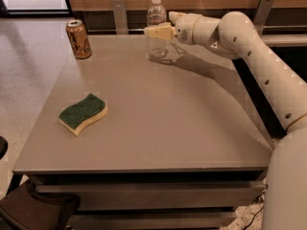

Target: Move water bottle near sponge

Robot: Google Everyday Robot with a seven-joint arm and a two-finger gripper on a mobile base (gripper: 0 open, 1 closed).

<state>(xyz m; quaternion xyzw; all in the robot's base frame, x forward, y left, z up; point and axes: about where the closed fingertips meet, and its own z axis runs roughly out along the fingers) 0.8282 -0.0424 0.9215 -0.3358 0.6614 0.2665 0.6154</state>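
The water bottle (157, 48) is clear and ribbed with a white cap. It stands upright at the far edge of the grey table (163, 123). My gripper (154, 28) reaches in from the right at the bottle's mid-height. It is open, with one cream finger (158, 32) crossing in front of the bottle and the other behind it. The sponge (83, 113) has a dark green top over yellow foam. It lies flat at the table's left front, well away from the bottle.
A brown-gold drink can (79, 39) stands at the table's far left corner. A wooden wall panel with metal brackets (120, 14) runs behind the table. My white arm (268, 66) spans the right side. A dark seat (33, 210) sits at the lower left.
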